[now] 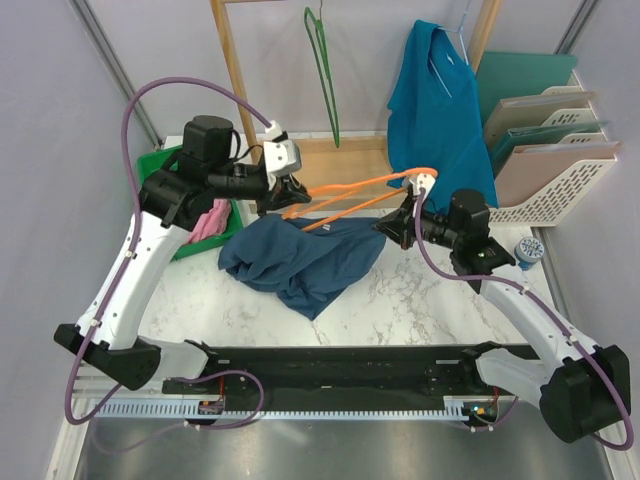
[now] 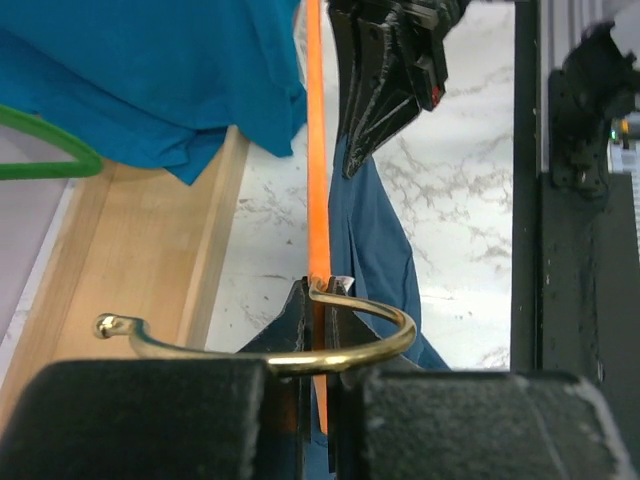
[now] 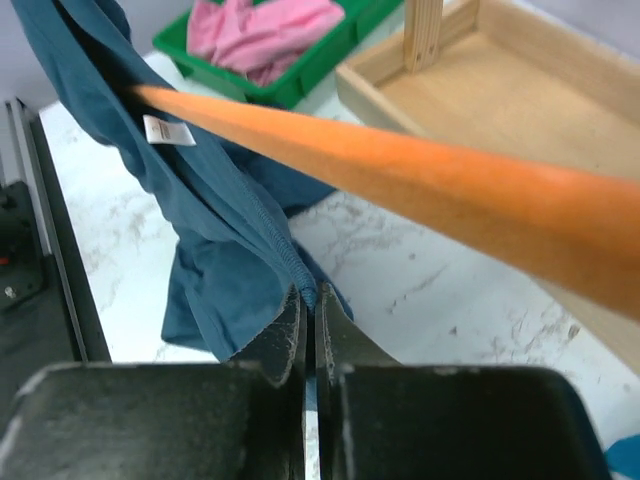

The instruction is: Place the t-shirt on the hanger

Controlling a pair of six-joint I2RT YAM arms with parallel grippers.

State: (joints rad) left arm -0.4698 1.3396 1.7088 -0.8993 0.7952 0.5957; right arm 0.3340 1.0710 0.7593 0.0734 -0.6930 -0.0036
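The orange hanger [image 1: 355, 195] is held level above the table, its arm running through the neck of the navy t-shirt [image 1: 300, 258]. My left gripper [image 1: 288, 200] is shut on the hanger beside its brass hook [image 2: 385, 335]; the left wrist view shows the jaws [image 2: 320, 292] clamped on the orange bar [image 2: 316, 150]. My right gripper [image 1: 388, 228] is shut on the t-shirt's collar edge, seen pinched at the fingertips [image 3: 316, 296], just under the hanger [image 3: 430, 175]. Most of the shirt [image 3: 215, 250] hangs down and rests crumpled on the marble table.
A wooden rack [image 1: 235, 80] stands behind, with a green hanger [image 1: 325, 70] and a teal shirt [image 1: 435, 100] hung on it. A green bin [image 1: 185, 245] with a pink garment [image 1: 212, 220] sits at left. File trays [image 1: 555, 150] and a bottle [image 1: 528, 252] are at right.
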